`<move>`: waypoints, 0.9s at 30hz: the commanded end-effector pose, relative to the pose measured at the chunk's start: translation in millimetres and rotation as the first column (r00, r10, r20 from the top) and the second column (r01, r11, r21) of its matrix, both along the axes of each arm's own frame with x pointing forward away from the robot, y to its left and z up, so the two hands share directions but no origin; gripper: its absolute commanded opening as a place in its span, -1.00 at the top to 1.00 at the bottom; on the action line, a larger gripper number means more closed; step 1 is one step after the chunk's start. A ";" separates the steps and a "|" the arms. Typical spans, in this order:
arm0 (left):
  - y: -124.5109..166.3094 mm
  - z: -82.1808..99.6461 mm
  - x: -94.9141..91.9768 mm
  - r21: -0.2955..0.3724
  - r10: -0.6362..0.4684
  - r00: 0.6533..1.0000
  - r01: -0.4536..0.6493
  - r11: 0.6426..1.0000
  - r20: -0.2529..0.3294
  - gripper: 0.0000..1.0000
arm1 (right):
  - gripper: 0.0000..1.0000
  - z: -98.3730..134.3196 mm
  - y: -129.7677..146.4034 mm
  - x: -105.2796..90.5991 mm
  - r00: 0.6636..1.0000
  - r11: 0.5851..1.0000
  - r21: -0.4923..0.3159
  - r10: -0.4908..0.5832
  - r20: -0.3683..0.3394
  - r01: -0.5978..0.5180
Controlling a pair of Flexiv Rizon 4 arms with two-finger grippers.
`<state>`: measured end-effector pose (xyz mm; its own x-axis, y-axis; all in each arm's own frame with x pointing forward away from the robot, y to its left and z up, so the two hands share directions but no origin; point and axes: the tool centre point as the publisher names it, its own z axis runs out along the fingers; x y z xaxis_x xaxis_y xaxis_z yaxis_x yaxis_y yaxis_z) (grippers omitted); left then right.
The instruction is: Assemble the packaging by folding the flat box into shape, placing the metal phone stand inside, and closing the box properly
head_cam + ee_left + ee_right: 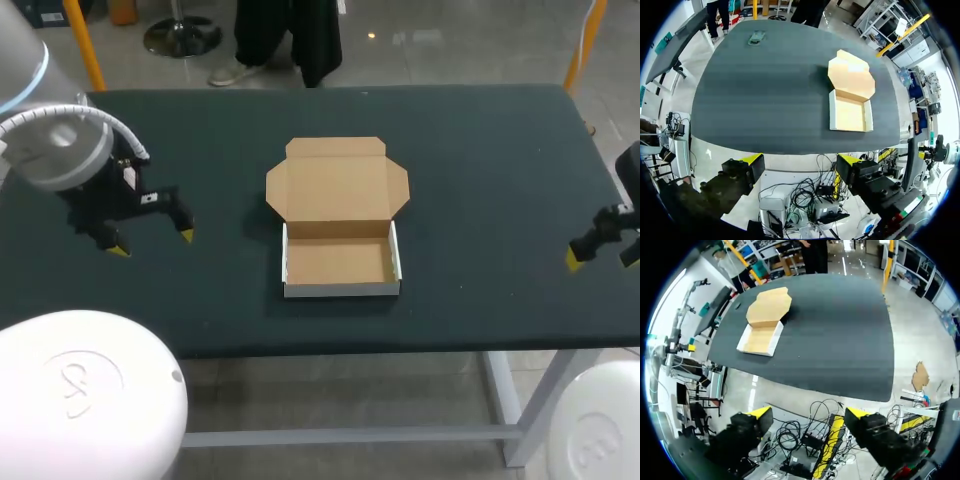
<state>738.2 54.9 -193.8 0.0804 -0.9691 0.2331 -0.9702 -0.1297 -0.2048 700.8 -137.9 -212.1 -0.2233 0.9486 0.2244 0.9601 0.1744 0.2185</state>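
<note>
Box [338, 262] on table [500, 180] (lid laid open), left jaws wide apart, holding nothing, right jaws likewise

The counter [480, 200] is looked down on from a fixed head camera set above and behind the robot, most of its top taken in from well back. The wrist views are taken from high at the counter's left and right ends, each faced mostly down past the left fingers [752, 160] or right fingers [760, 412]. The open box [340, 262] at mid-counter is shared by all three views.
</note>
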 end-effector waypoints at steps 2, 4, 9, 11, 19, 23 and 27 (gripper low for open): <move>-2.6 -0.3 3.2 0.007 0.006 1.000 -0.006 1.000 -0.003 -1.00 | -1.00 0.7 0.5 0.7 1.000 1.000 0.001 0.001 -0.003 -0.001; -2.2 -1.0 3.4 0.006 0.007 1.000 -0.007 1.000 -0.001 -1.00 | -1.00 0.7 0.5 0.7 1.000 1.000 0.001 0.001 -0.003 -0.001; -1.8 -3.4 5.2 0.008 0.010 1.000 -0.010 1.000 -0.001 -1.00 | -1.00 0.7 0.5 0.7 1.000 1.000 0.001 0.001 -0.003 -0.001; -1.6 -4.0 5.9 0.008 0.009 1.000 -0.009 1.000 -0.001 -1.00 | -1.00 0.7 0.5 0.7 1.000 1.000 0.001 0.001 -0.003 -0.001; -2.3 -6.5 7.1 0.015 0.009 1.000 -0.009 1.000 0.000 -1.00 | -1.00 0.3 0.5 3.5 1.000 1.000 0.019 -0.020 0.006 0.020; -1.5 -7.6 8.6 0.012 0.006 1.000 -0.006 1.000 0.003 -1.00 | -1.00 0.8 0.3 5.1 1.000 0.999 0.023 -0.023 0.016 0.023; -1.1 -8.8 10.0 0.011 0.007 1.000 -0.007 1.000 0.004 -1.00 | -1.00 -0.5 0.5 7.2 0.999 0.999 0.020 -0.031 0.021 0.030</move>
<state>746.2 54.7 -201.9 0.0838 -0.9701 0.2276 -0.9681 -0.1334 -0.2121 708.8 -138.1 -212.0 -0.2013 0.9491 0.2424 0.9604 0.1426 0.2392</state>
